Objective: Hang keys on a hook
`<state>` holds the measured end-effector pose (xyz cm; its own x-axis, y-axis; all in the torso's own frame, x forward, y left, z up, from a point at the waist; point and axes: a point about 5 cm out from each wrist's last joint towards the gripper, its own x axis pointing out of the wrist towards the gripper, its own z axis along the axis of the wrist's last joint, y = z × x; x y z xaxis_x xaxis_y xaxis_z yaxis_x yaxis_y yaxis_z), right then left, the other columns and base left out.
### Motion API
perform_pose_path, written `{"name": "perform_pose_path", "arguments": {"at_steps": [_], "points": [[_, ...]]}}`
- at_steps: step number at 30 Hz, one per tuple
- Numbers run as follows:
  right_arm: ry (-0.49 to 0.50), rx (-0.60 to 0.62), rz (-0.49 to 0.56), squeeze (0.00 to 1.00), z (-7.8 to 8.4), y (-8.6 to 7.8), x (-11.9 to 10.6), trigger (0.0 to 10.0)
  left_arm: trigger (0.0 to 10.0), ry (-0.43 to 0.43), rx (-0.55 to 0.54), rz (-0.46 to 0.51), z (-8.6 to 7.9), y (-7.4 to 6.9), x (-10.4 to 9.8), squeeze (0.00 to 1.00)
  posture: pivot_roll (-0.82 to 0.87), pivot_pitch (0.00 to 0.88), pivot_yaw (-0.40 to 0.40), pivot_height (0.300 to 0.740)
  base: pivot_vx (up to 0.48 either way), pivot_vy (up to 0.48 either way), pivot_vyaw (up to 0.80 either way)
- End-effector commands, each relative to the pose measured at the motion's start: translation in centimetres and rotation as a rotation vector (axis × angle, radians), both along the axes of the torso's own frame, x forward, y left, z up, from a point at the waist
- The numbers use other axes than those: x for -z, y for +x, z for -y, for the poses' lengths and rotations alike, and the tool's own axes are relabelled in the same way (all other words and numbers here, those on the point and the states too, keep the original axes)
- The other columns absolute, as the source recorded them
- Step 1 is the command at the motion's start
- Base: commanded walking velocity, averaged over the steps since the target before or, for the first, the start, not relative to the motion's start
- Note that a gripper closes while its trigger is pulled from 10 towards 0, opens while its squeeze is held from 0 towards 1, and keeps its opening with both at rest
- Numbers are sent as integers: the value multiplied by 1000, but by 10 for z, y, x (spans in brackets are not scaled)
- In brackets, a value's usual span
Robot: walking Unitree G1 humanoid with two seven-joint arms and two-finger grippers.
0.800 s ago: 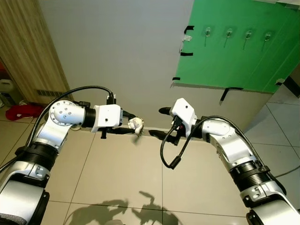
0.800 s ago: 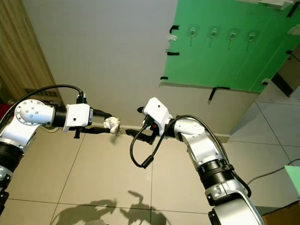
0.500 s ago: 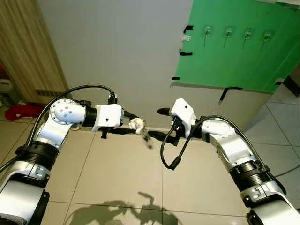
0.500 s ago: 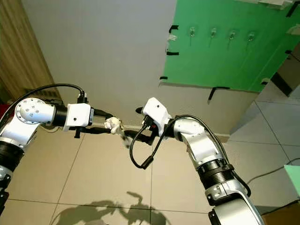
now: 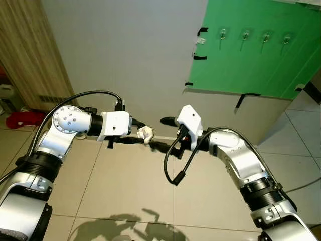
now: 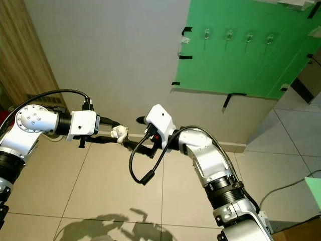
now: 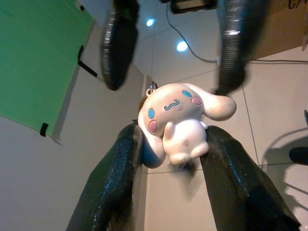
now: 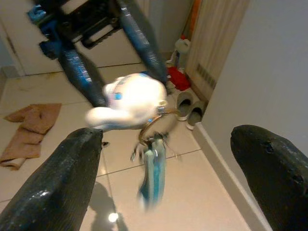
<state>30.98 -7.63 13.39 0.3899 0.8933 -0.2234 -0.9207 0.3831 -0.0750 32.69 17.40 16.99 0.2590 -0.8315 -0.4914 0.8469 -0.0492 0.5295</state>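
A white plush-dog keychain (image 5: pixel 146 133) sits pinched in my left gripper (image 7: pixel 173 132), which is shut on it at mid-height before the grey wall. A ring (image 8: pixel 154 126) and blurred keys (image 8: pixel 153 171) dangle under the toy. My right gripper (image 5: pixel 161 134) is open, its two black fingers (image 7: pixel 118 43) on either side of the toy's far end, close but apart from it. Several small hooks (image 5: pixel 245 35) stick in a row on the green board (image 5: pixel 241 70) on the wall, up and to the right of both grippers.
A wooden panel (image 5: pixel 30 55) stands at the left with a red cloth (image 5: pixel 22 119) on the floor beside it. A black cable (image 5: pixel 173 165) loops under the right wrist. Slippers (image 8: pixel 187 103) and a brown rag (image 8: pixel 31 130) lie on the tiled floor.
My right gripper has moved left, up to the toy, so its fingers now flank it. The keys swung out under the toy and are still blurred. The left arm has stayed put.
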Motion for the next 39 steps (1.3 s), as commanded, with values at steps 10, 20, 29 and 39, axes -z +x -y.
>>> {"name": "perform_pose_path", "arguments": {"at_steps": [10,20,29,39], "points": [[33,-23,-17,0,-16,-19,-2,10000,10000,8,9,20,5,3,-3,0,59,0,-46,740,0,0,0],[-13,33,5,0,-4,-11,1,10000,10000,14,-1,20,4,4,-2,0,57,0,-41,740,0,0,0],[-35,76,21,0,3,-4,1,5922,10000,12,-10,22,3,3,-1,0,58,0,-46,740,0,0,0],[10,104,-3,0,-3,-4,2,0,10000,8,-12,20,3,3,0,0,57,0,-43,740,0,0,0]]}}
